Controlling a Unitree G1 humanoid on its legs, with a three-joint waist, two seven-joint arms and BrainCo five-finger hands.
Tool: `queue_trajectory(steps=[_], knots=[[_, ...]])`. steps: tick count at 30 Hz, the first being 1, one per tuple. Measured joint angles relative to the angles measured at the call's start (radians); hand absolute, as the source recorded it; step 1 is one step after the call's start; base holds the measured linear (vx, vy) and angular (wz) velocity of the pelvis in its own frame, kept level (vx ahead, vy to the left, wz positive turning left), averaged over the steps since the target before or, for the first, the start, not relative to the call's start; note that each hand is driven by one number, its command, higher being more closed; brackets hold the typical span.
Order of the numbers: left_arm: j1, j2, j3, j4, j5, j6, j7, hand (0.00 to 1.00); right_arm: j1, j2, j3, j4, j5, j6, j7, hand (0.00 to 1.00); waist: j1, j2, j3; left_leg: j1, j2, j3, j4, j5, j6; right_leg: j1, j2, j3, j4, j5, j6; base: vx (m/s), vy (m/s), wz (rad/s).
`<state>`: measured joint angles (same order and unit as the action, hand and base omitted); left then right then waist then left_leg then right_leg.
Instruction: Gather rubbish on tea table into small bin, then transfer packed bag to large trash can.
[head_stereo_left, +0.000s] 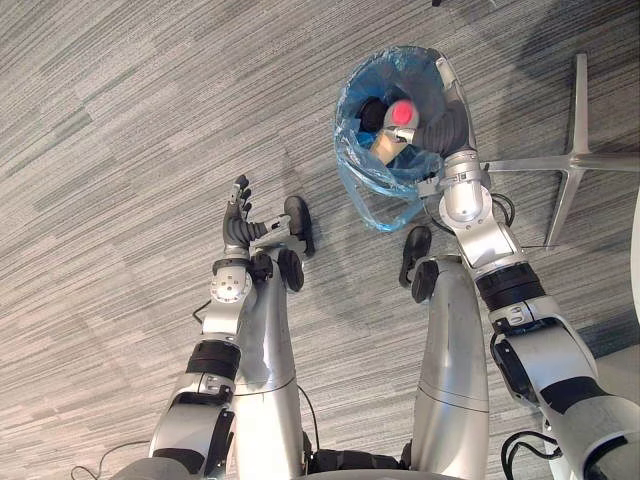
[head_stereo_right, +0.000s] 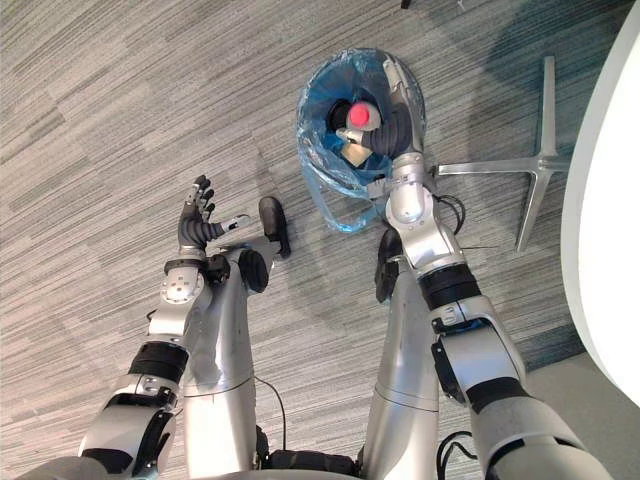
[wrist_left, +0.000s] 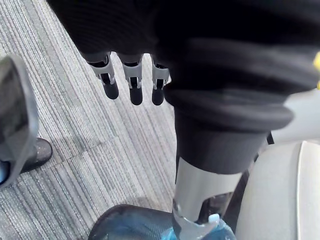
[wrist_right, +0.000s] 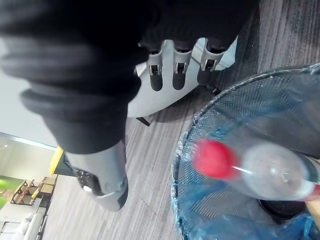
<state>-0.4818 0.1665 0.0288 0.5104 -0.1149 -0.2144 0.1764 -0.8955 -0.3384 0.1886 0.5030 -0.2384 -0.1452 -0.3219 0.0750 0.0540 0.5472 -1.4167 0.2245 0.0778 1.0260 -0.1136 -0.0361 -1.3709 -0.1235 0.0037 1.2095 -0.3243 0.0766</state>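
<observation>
The small mesh bin (head_stereo_left: 352, 165), lined with a blue bag (wrist_right: 220, 225), stands on the carpet in front of me. Inside it lies a clear bottle (wrist_right: 272, 172) with a red cap (head_stereo_left: 402, 112), next to a brownish scrap (head_stereo_left: 385, 146) and dark rubbish. My right hand (head_stereo_left: 452, 112) hangs over the bin's right rim, its fingers (wrist_right: 177, 67) straight and holding nothing, with the bottle below them. To the left of the bin my left hand (head_stereo_left: 238, 222) is held open above the floor, its fingers (wrist_left: 132, 85) straight and apart from everything.
A metal star-shaped chair base (head_stereo_left: 570, 160) lies on the carpet just right of the bin. A white tabletop edge (head_stereo_right: 610, 250) runs along the far right. Grey striped carpet (head_stereo_left: 120, 150) spreads to the left and ahead.
</observation>
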Motion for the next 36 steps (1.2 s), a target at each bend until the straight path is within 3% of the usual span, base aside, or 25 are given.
queue_trajectory(steps=[12,21,27,36], knots=[[0.012,-0.018,0.001,0.011,0.011,0.012,0.0,0.0,0.124,0.031,0.02,-0.054,-0.12,-0.004,0.041,0.0,-0.004,-0.008,-0.004,0.044,0.004,0.0,-0.015,0.0,0.0,0.047,0.003,-0.005,-0.021,-0.001,-0.003,0.0,0.0,0.0],[0.034,-0.026,0.003,0.012,0.023,0.012,-0.001,0.0,0.203,0.017,0.126,-0.094,-0.286,-0.025,0.11,0.0,-0.004,-0.03,-0.016,0.075,0.005,0.008,-0.04,0.0,0.0,0.077,0.003,-0.007,-0.05,-0.001,-0.014,0.0,0.0,0.0],[0.031,-0.027,0.002,0.028,0.039,0.011,-0.001,0.0,0.226,0.019,0.197,-0.073,-0.405,-0.027,0.13,0.0,-0.004,-0.031,-0.016,0.086,0.005,0.005,-0.053,0.0,0.0,0.092,0.003,-0.014,-0.064,0.002,-0.013,0.0,0.0,0.0],[0.029,-0.027,0.002,0.035,0.036,0.009,0.001,0.0,0.221,0.052,0.213,0.067,-0.513,0.013,0.127,0.0,-0.004,-0.031,-0.016,0.086,0.003,0.005,-0.081,0.009,-0.004,0.09,0.001,-0.025,-0.08,0.002,-0.024,0.01,-0.002,0.01]])
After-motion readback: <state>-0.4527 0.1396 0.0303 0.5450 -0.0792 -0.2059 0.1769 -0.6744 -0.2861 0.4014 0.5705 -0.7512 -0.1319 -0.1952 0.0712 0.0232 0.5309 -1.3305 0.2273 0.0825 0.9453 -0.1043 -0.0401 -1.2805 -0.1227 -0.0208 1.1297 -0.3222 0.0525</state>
